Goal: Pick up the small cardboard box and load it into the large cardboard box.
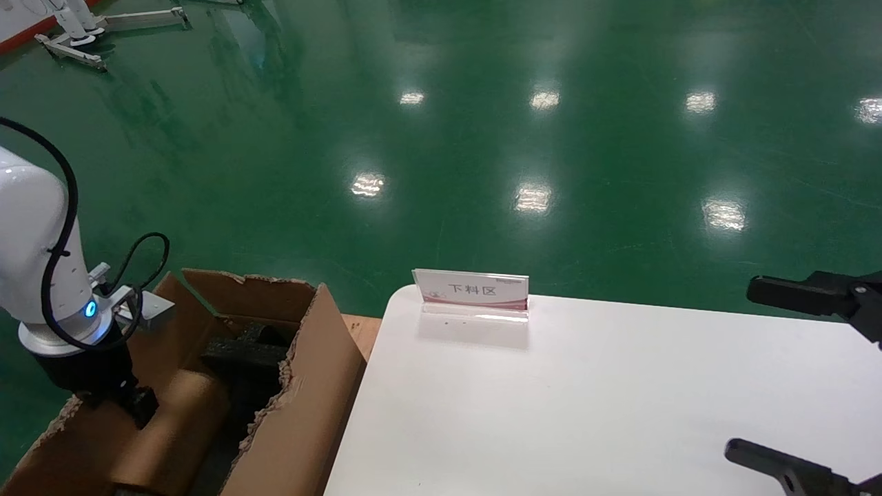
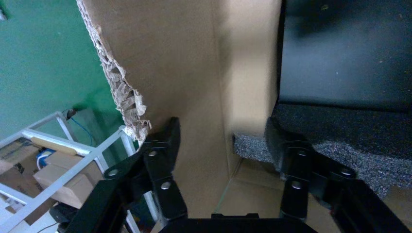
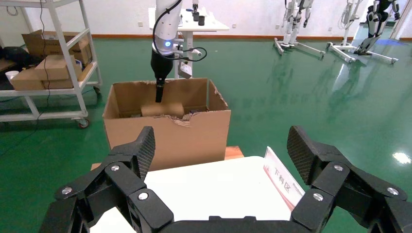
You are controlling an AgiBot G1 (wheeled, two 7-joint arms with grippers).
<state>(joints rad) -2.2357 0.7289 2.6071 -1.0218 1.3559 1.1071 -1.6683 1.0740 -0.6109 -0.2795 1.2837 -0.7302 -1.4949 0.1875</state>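
The large cardboard box [image 1: 310, 386] with ragged torn edges stands on a wooden board left of the table, also in the right wrist view [image 3: 165, 141]. Black foam [image 1: 244, 351] sits inside it. The small cardboard box [image 1: 172, 413] lies inside the carton, visible past its torn rim [image 3: 163, 109]. My left gripper [image 1: 138, 406] reaches down into the carton just above the small box; its fingers [image 2: 167, 145] are partly open with only the carton's inner wall [image 2: 170, 58] and foam [image 2: 340, 121] around them. My right gripper [image 3: 221, 141] hangs open over the table's right side [image 1: 741, 367].
A white table [image 1: 586, 413] carries an acrylic sign [image 1: 472, 293] at its far edge. The wooden board [image 1: 360, 327] shows between carton and table. A metal shelf cart with cartons [image 3: 48, 73] stands beyond the large box. Green floor surrounds everything.
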